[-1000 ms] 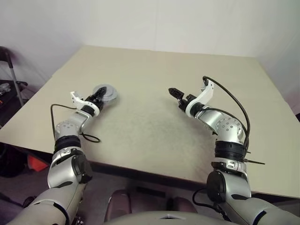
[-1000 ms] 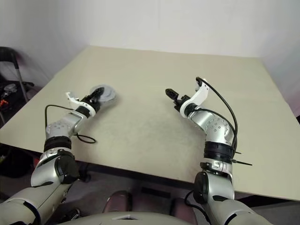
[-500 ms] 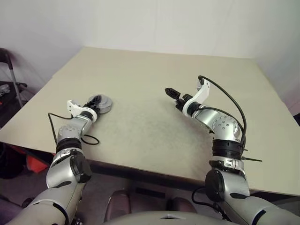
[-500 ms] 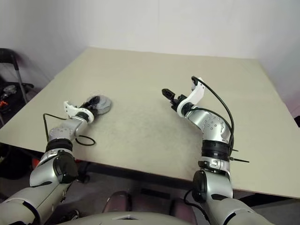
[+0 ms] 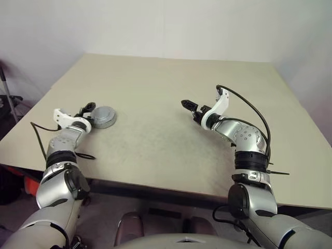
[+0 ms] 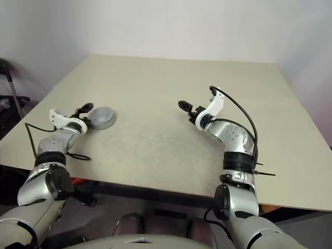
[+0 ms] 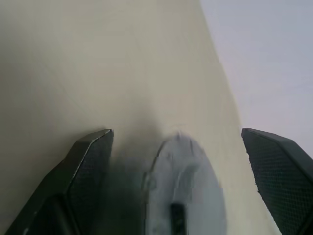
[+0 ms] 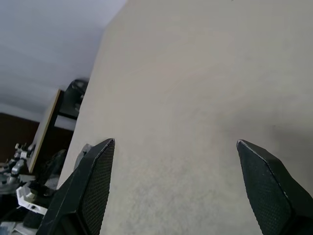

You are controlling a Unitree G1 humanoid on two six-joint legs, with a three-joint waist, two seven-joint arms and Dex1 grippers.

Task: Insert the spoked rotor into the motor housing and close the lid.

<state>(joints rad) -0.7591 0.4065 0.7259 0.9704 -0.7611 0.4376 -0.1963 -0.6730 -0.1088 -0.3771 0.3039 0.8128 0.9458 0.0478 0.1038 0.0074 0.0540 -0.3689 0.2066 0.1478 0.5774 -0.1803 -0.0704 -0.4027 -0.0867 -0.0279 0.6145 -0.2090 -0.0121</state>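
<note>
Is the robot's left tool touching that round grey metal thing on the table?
Apart. In the left wrist view the grey lid lies between the left tool's open fingers, with bare table on each side.

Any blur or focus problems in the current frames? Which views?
Left wrist view: the grey round part between the open left gripper fingers is smeared and soft, its detail unreadable. Right wrist view: table texture crisp, fingers sharp. Eye views: even, soft lighting, no glare; the part is small but fairly clear.
</note>
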